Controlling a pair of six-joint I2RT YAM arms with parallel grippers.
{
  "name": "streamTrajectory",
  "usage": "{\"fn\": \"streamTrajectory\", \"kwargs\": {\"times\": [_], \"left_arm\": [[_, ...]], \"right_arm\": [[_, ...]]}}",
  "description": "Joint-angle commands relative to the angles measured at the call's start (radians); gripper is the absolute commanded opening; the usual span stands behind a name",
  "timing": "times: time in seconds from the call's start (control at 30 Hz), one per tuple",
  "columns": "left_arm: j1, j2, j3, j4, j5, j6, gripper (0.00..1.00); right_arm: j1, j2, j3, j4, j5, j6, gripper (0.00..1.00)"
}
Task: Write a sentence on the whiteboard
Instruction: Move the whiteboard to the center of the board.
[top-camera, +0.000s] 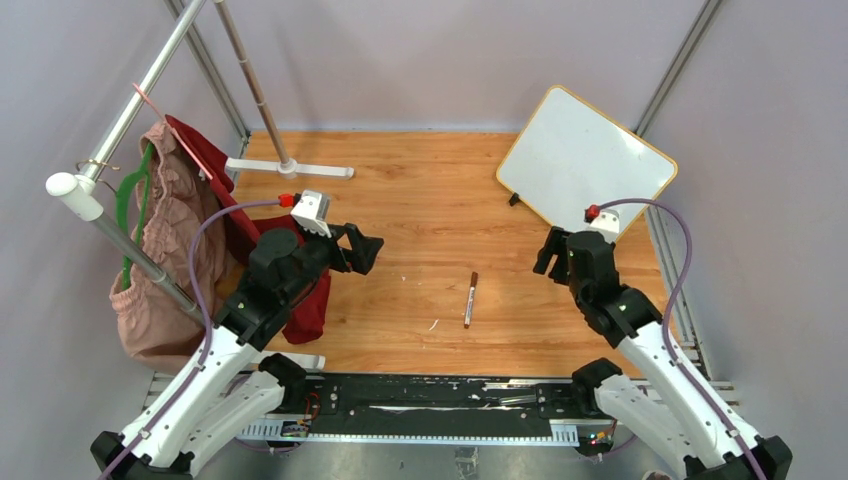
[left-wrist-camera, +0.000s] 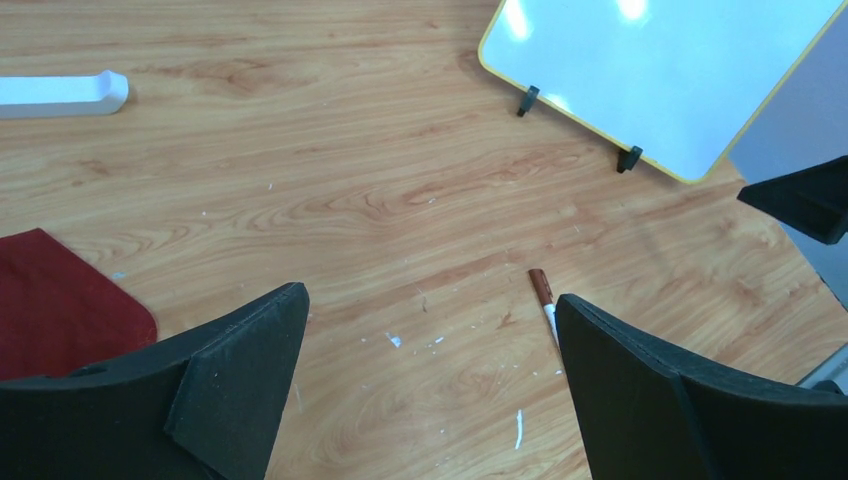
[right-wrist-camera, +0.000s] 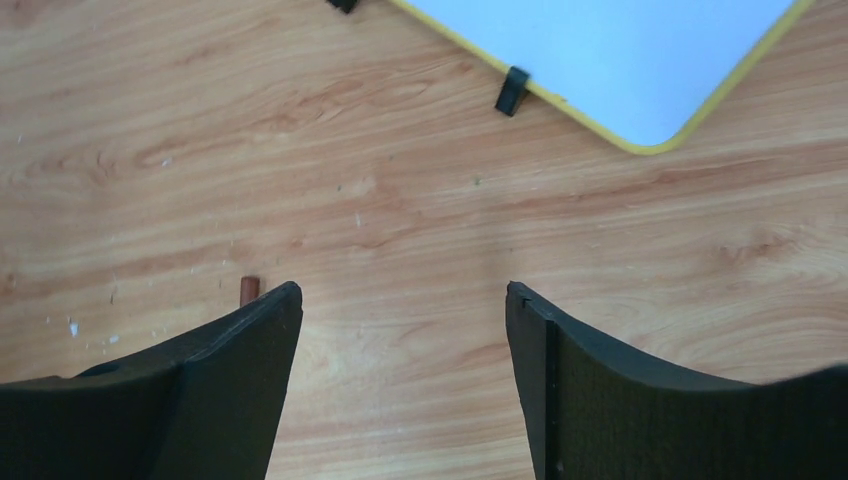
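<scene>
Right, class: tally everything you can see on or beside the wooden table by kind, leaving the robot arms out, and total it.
Whiteboard: 1
Marker pen: 1
Clothes rack: 1
Hangers: 2, the green one and the pink one
Garments: 2, the pinkish-brown one and the red one
Total: 7

Light: bright, even, from overhead
Glare: pale spots on the whiteboard (left-wrist-camera: 660, 80)
Shadows: soft and faint
Focus: sharp, except for a slight blur in the right wrist view

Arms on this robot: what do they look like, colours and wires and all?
The left arm and the right arm have white lower segments and black upper joints. The left gripper and right gripper are black, each with two wedge-shaped fingers. A purple cable with a red plug loops along each arm.
</scene>
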Motion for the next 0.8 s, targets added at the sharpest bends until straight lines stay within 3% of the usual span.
{"fn": "streamTrajectory", "kwargs": {"times": [0.0,0.37,0.77], "left_arm": [[-0.004,0.005,-0.010,0.046,0.016,-0.022,1.00],[-0.004,-0.011,-0.021,0.049,0.030,-0.051,1.00],[-0.004,-0.039,-0.031,0.047,0.013,-0.063,1.00]], "right_arm": [[-0.058,0.044,-0.015,0.009,0.078,0.073,0.77],[-0.028,0.408,0.061,-0.058,0.329,0.456,0.76],[-0.053,0.809,0.238,0.024,0.409,0.492,0.66]]}}
